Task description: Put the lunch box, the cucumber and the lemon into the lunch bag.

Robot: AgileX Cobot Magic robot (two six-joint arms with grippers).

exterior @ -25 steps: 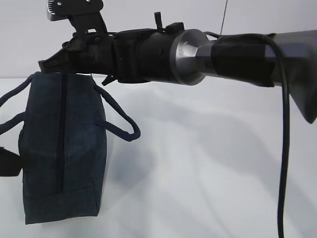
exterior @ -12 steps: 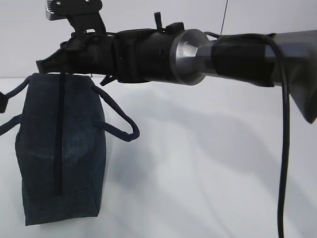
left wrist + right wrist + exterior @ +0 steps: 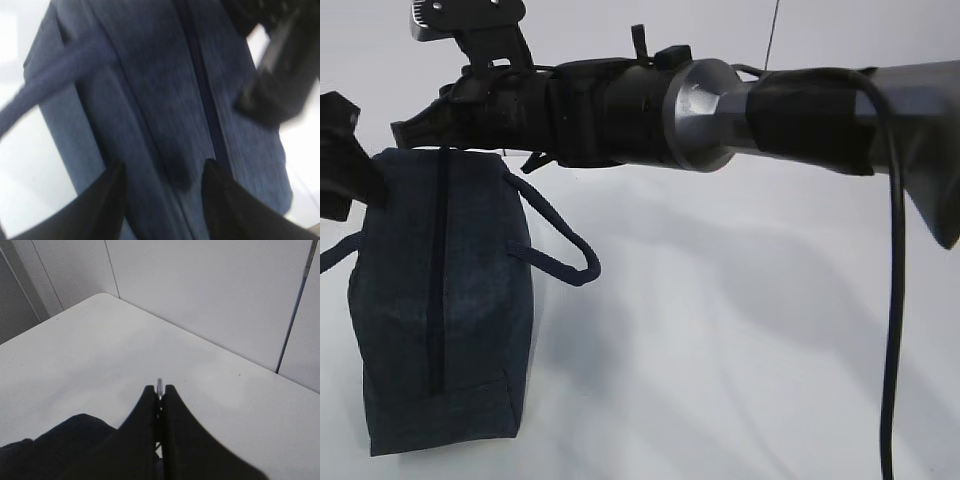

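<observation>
White tabletop (image 3: 740,330), plain pale wall behind; panel seams and a thin dark rod show on the wall in the right wrist view.

Right gripper (image 3: 159,392): black fingers pressed together, pinching a thin silver ring pull (image 3: 159,386) whose rim just shows above the tips. In the exterior view this gripper (image 3: 405,128) sits at the top far end of the boxy dark navy fabric lunch bag (image 3: 445,300), right where the zipper line (image 3: 438,280) ends. The right arm (image 3: 720,105), black with a silver collar, reaches across the whole frame from the right; a black cable (image 3: 892,330) hangs from it.

Left gripper (image 3: 162,190): two dark fingers spread apart, seen blurred at the bottom of the left wrist view, hovering just over the navy fabric (image 3: 150,100) beside the zipper; whether they touch the cloth, cannot tell. In the exterior view only a dark part of it (image 3: 345,155) shows at the left edge, against the bag's upper corner.

The lunch bag stands on the table at the left, zipper running down its front face and appearing closed. One strap handle (image 3: 560,245) loops out to the right, the other (image 3: 338,252) to the left edge.
</observation>
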